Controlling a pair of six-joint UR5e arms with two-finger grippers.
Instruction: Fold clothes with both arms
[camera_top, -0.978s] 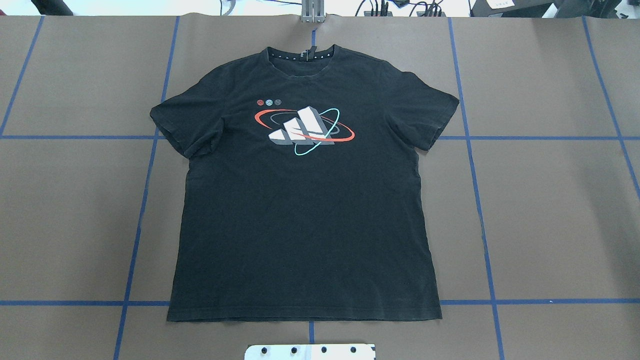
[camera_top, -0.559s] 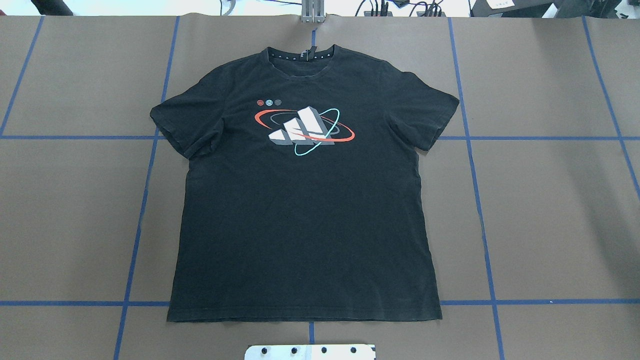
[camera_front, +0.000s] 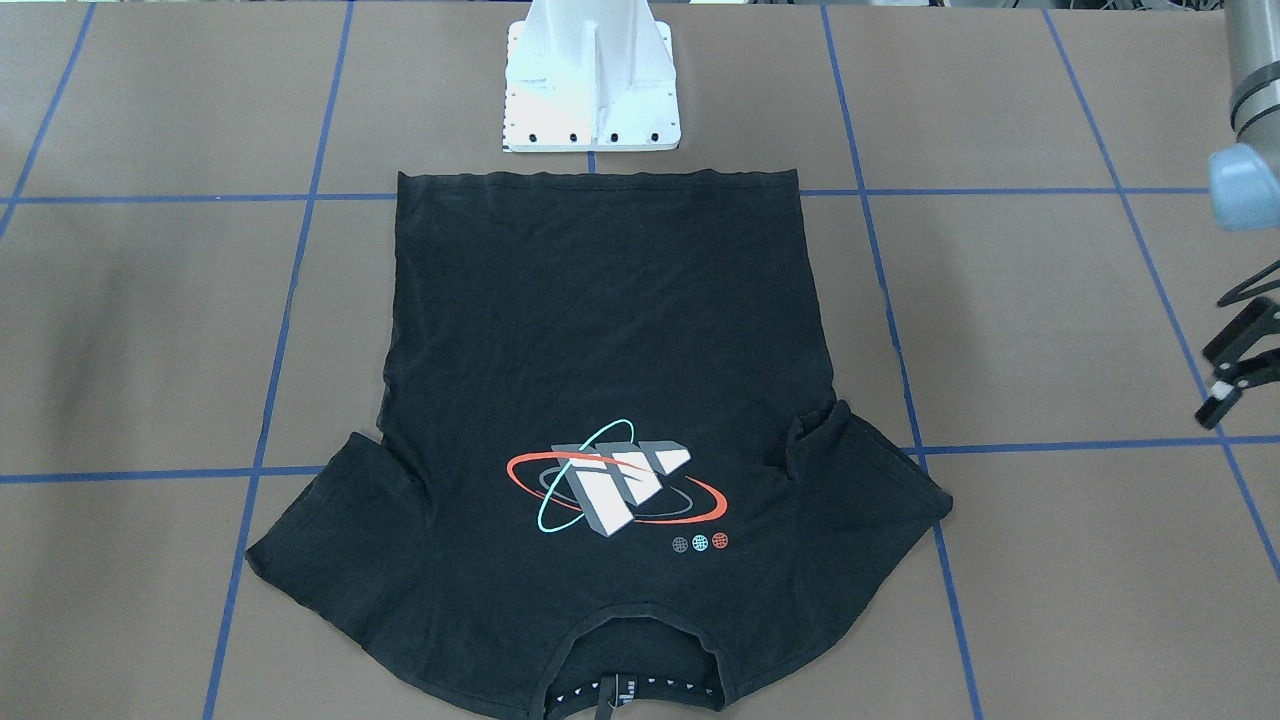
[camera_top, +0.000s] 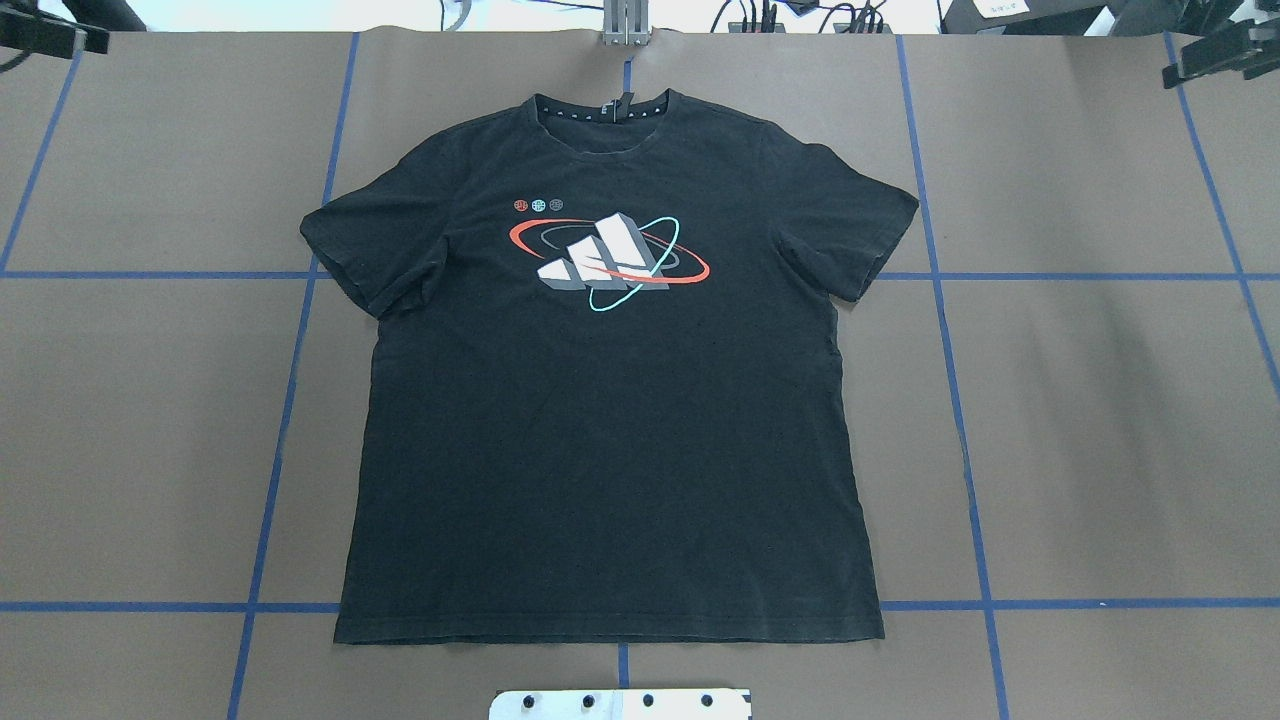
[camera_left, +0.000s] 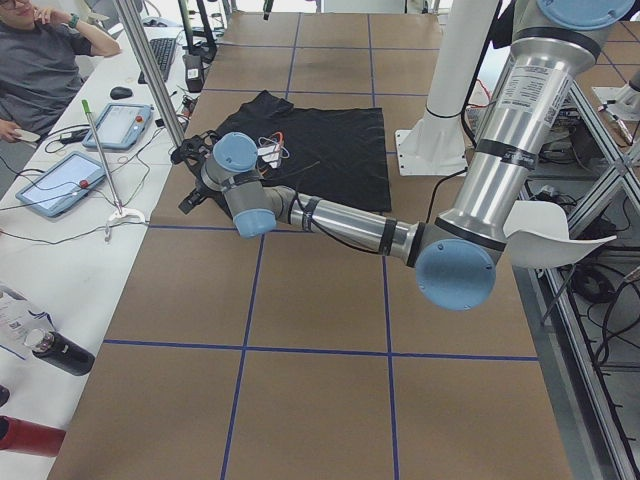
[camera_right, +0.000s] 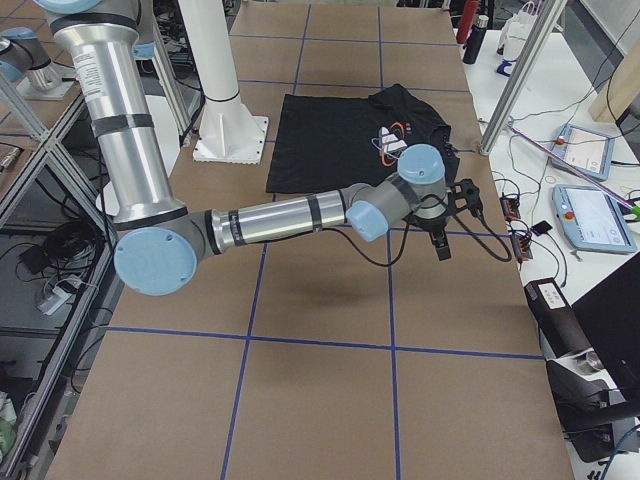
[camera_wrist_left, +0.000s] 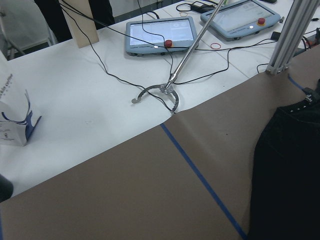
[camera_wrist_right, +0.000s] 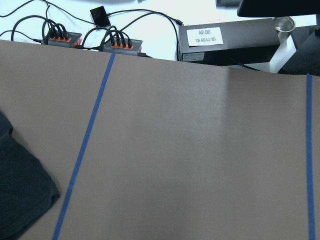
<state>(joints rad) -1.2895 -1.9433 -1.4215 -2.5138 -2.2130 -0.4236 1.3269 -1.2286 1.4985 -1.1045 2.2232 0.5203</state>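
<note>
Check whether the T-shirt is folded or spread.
Spread: the T-shirt lies flat, logo side up, both sleeves out.

Black T-shirt (camera_wrist_right: 20, 200) edge lies lower left on brown table (camera_wrist_right: 190, 150); blue tape line (camera_wrist_right: 82, 150) just beside it

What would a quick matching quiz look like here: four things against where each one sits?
Things:
1. T-shirt
2. logo
3. pedestal base
4. left end effector

Places:
A. just past the shirt's hem
B. on the shirt's chest
C. spread flat, print up, in the middle of the table
D. over bare table, well off to the shirt's side

Pairs: 1-C, 2-B, 3-A, 4-D
</note>
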